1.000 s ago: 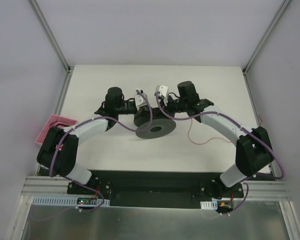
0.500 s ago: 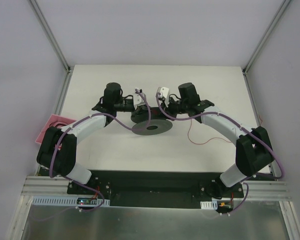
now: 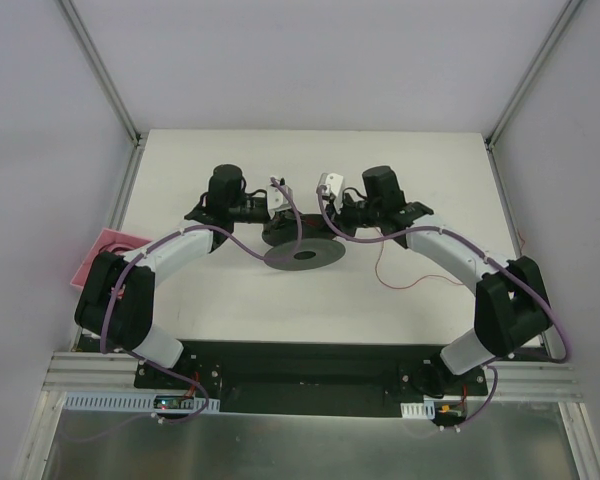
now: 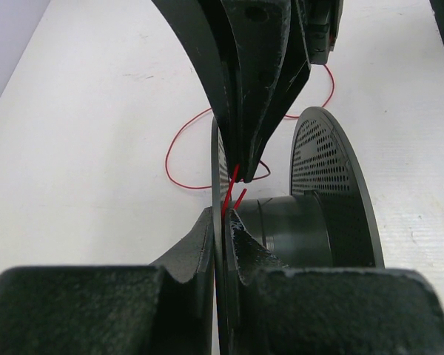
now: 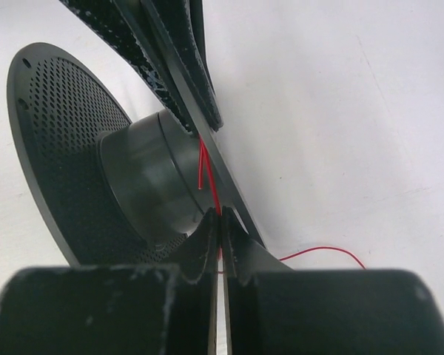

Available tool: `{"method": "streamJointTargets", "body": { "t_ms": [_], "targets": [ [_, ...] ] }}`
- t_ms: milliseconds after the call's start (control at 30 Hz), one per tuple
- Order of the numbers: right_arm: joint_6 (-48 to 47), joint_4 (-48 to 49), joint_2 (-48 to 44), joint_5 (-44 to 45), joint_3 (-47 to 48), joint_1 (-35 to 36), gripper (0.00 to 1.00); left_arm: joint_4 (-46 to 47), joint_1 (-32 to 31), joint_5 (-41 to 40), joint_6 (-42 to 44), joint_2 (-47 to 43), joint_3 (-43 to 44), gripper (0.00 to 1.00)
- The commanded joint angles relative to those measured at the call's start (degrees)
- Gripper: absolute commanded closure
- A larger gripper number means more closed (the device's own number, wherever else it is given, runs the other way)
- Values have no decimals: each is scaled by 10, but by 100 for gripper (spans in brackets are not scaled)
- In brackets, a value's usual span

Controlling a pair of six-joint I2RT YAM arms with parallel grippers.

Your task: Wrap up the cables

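A black spool (image 3: 302,256) with perforated flanges lies tilted mid-table. My left gripper (image 3: 279,224) is shut on the edge of one thin flange (image 4: 219,159), seen edge-on between its fingertips in the left wrist view (image 4: 222,216). My right gripper (image 3: 326,224) is shut on the thin red wire (image 5: 217,198) right beside the spool's hub (image 5: 140,185), its tips (image 5: 220,216) facing the left one's. A short red end sticks out by the hub. The rest of the wire (image 3: 400,276) trails loosely on the table to the right.
A pink object (image 3: 108,255) sits at the table's left edge. Loose red wire loops (image 4: 179,151) lie on the white table to the right of the spool. Grey walls enclose the back and sides.
The spool has shifted a little left and back and its flange lies flatter. The left wrist has pulled back with it. The right gripper has edged slightly right, still on the wire.
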Motion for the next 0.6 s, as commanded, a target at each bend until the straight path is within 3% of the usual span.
{"method": "streamJointTargets", "body": {
  "t_ms": [0,400,467,567],
  "targets": [
    [-15,-9,-16,38,-13,-24,99,-13,11,39,19,1,5,100],
    [1,-3,-45,33,-20,-49,94,-19,14,48,31,-1,12,100],
    [3,-2,-56,30,-25,-56,99,-24,15,43,43,-1,11,100],
    [-6,-2,-70,24,-38,-66,99,-40,16,49,61,0,17,100]
  ]
}}
